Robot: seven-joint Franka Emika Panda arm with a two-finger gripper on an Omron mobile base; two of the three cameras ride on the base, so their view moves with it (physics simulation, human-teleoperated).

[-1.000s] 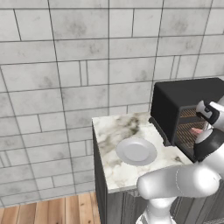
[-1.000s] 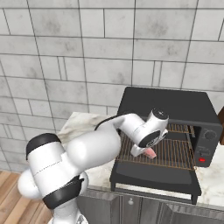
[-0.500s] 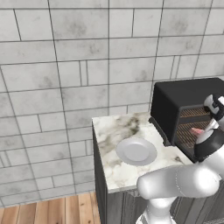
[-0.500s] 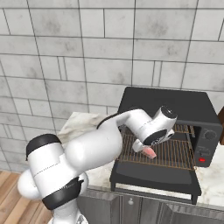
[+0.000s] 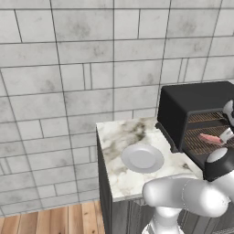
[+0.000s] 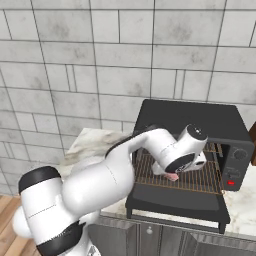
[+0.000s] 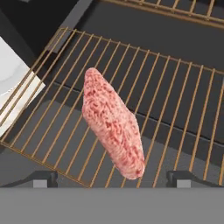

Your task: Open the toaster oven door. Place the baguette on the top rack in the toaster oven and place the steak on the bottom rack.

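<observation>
The black toaster oven stands on the counter with the toaster oven door folded down flat. On its lower copper wire rack lies the pink-red steak. My gripper hovers just over the steak at the oven mouth. It is open, with its fingertips wide on either side and clear of the meat. The baguette is out of view.
A round white plate sits on the marble counter left of the oven. A corner of that counter lies beside the rack. My arm reaches across the open door, and a brick wall backs the counter.
The hand has swung to the right and a little upward in front of the oven. The steak has stayed in place on the lower rack.
</observation>
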